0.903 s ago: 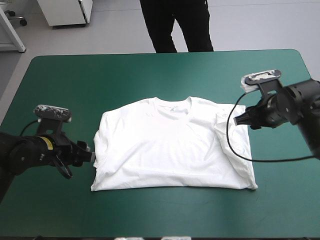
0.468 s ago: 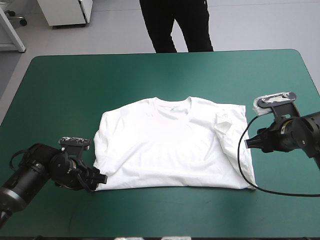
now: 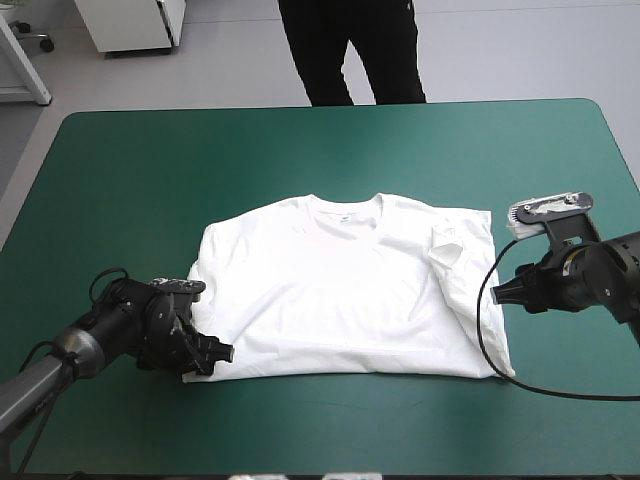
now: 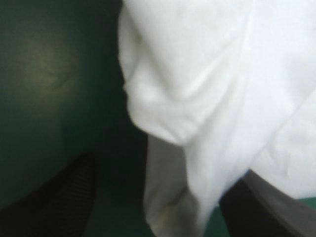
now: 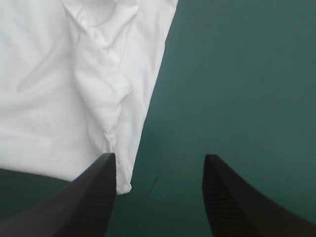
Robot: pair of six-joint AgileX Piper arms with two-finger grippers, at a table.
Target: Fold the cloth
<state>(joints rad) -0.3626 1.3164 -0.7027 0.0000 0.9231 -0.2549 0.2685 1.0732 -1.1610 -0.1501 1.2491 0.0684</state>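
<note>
Since the earlier frame the T-shirt (image 3: 340,290) has stayed flat at the middle of the surface (image 3: 300,150), sleeves turned in, while my left gripper (image 3: 215,352) has advanced to its near left corner and my right gripper (image 3: 503,290) has shifted nearward along its right edge. Left gripper: spread, corner cloth between the fingers, not yet pinched. Right gripper: spread, hem corner still well below the fingers. This placement probably prepares a hem grasp for folding toward the collar.
</note>
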